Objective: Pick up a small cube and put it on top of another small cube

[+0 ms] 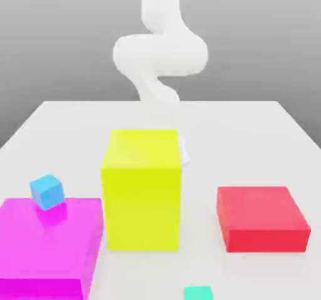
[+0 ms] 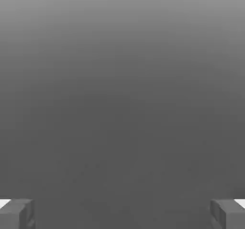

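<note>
Evenly and brightly lit from above, soft throughout, without hard shadows or glare. Slightly blurred across the exterior view, edges of the yellow block [image 1: 142, 189] and magenta slab [image 1: 47, 245] fuzzy. Faint sheen under the blue cube [image 1: 47, 191]. Dimmer in the hand view: flat grey gradient, darkening downward.

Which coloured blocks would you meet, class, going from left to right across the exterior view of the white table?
Small blue cube resting on the large flat magenta block → tall yellow block → small teal cube at the near edge → flat red block.
</note>
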Tool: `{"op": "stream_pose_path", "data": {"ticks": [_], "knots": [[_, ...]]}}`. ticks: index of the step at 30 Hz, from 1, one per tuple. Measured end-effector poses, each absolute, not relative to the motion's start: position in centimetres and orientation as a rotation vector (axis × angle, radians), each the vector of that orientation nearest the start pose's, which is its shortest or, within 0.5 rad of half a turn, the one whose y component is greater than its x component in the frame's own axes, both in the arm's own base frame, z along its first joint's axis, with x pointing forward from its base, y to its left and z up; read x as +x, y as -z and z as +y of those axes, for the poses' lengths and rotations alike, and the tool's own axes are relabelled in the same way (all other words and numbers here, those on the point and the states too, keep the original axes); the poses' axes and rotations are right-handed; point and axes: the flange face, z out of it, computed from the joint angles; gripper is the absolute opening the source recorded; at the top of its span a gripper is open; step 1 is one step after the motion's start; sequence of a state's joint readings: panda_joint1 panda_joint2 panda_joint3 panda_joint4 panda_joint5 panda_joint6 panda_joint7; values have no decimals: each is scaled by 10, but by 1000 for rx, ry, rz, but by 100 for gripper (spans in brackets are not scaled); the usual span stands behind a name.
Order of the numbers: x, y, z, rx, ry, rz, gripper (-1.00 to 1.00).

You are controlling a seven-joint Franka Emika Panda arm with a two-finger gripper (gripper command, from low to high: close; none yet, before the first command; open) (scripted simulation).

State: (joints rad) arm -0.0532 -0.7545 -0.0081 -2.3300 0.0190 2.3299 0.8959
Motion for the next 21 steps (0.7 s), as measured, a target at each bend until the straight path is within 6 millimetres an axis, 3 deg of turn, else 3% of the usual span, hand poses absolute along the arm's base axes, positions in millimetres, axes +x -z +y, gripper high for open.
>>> {"op": "stream_pose_path", "data": {"ticks": [5, 10, 15, 21], "knots": [[392, -623, -73, -2136, 787, 1629, 0], [404, -562, -122, -1866, 639, 1983, 0], [402, -499, -169, -1542, 501, 2299, 0], [382, -425, -220, -1088, 349, 2615, 0]]}}
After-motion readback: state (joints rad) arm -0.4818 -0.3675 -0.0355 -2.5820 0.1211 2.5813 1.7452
